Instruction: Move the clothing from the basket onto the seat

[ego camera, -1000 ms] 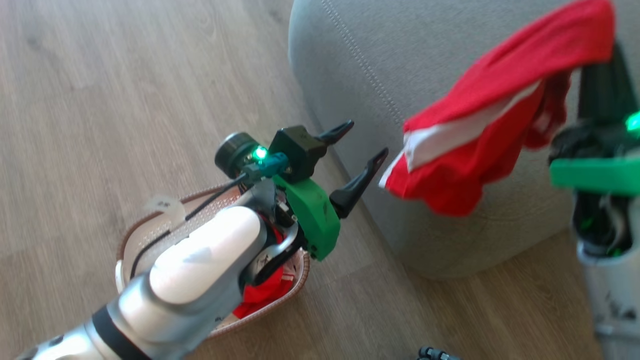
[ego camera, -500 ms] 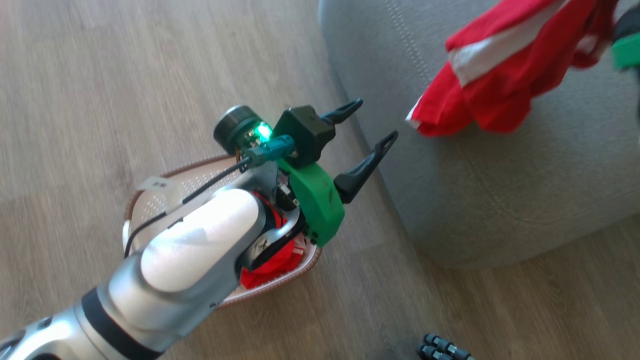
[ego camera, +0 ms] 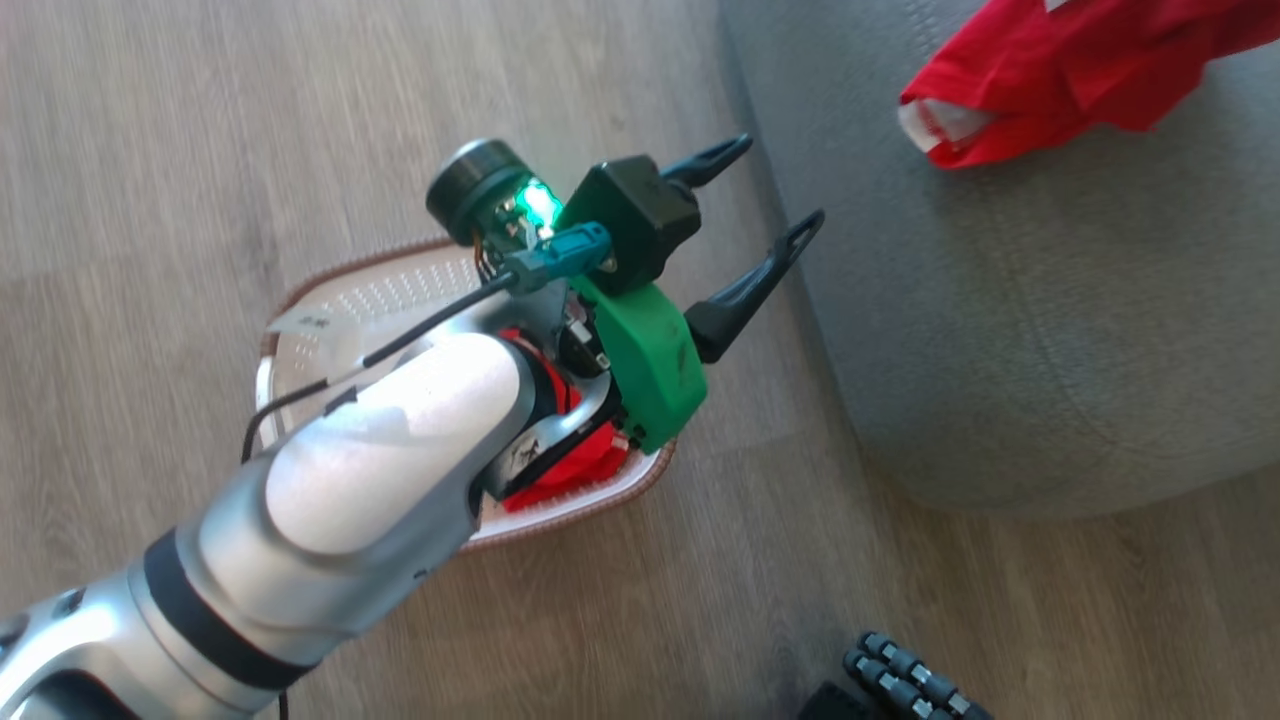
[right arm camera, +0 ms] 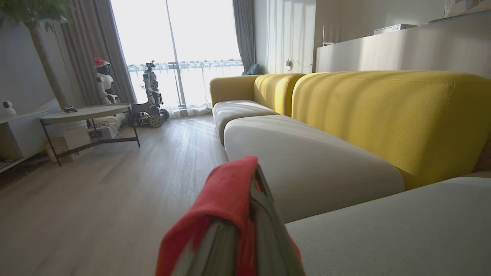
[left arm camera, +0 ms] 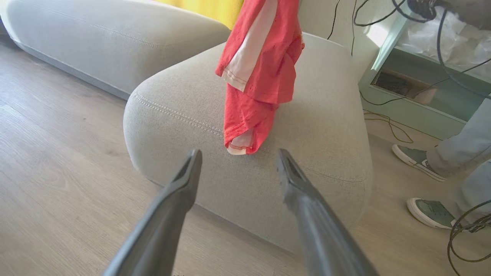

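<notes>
One red garment with white trim [left arm camera: 264, 69] hangs over the light grey seat [left arm camera: 314, 126], its lower end touching the cushion near the front edge. My right gripper [right arm camera: 253, 172] is shut on this garment, and red cloth drapes over its fingers. In the head view the garment [ego camera: 1060, 70] lies across the seat [ego camera: 1050, 300] at the top right. A second red garment [ego camera: 570, 470] lies in the white basket [ego camera: 330, 300] on the floor, mostly hidden under my left forearm. My left gripper [ego camera: 782, 182] is open and holds nothing, above the basket's far end and pointing at the seat.
The basket stands on wood floor just left of the seat's rounded side. A person's feet [left arm camera: 422, 165] are on the floor right of the seat, beside cables and a pale cabinet [left arm camera: 418, 84]. Yellow sofa backs [right arm camera: 383, 115] rise behind the cushions. Black ribbed parts [ego camera: 900, 680] show at the bottom.
The head camera has swung, shifting basket and seat in the picture. The hanging garment has moved farther over the seat. The left gripper stays open.
</notes>
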